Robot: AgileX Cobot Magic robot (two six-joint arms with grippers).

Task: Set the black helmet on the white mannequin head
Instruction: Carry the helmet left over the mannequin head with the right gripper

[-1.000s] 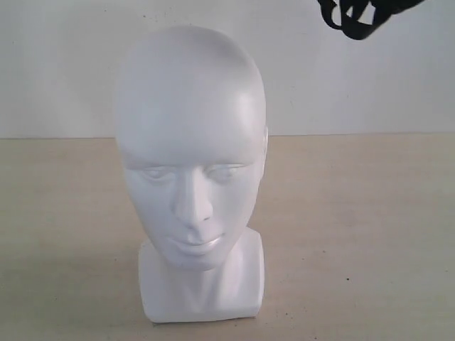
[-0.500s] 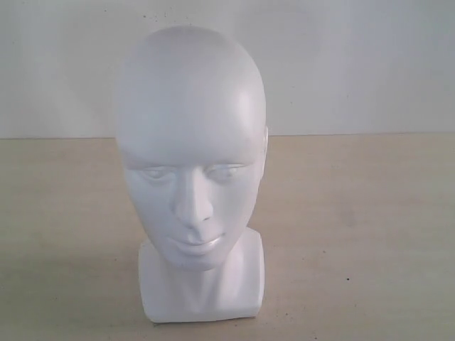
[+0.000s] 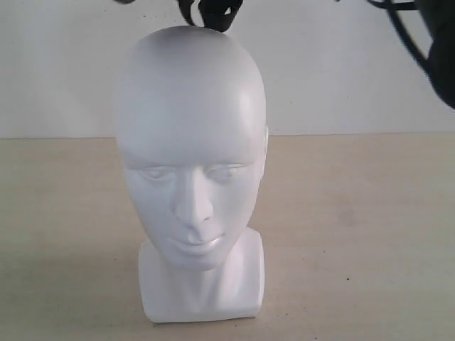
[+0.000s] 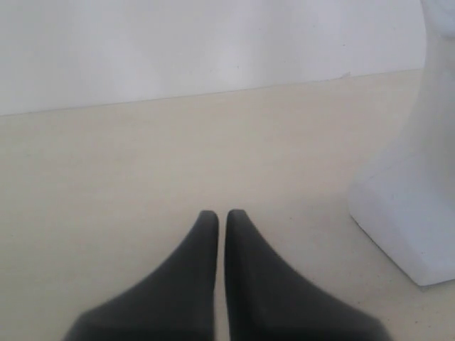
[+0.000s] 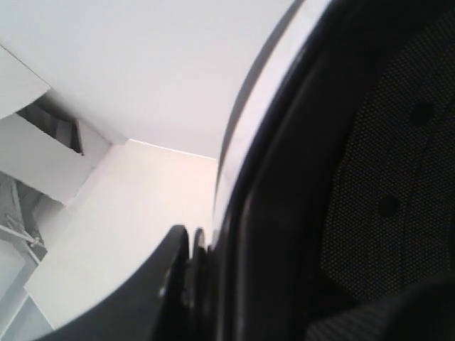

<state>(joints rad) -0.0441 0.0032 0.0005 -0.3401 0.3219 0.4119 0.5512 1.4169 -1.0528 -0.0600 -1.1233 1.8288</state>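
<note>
The helmet (image 5: 355, 177), rim pinched in the right hand (image 5: 190, 245), hangs above the head (image 3: 188, 128) (only straps show over the crown), so the path looks straight down; the left hand (image 4: 222, 220), pressed together, sits by its base.

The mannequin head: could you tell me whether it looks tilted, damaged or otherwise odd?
Nothing stands out. The mannequin head stands upright on its base on the table, with no marks visible. Black straps hang by its crown at the exterior view's top edge.

The black helmet (image 3: 212, 21) has reappeared above the white mannequin head (image 3: 188, 128).
</note>
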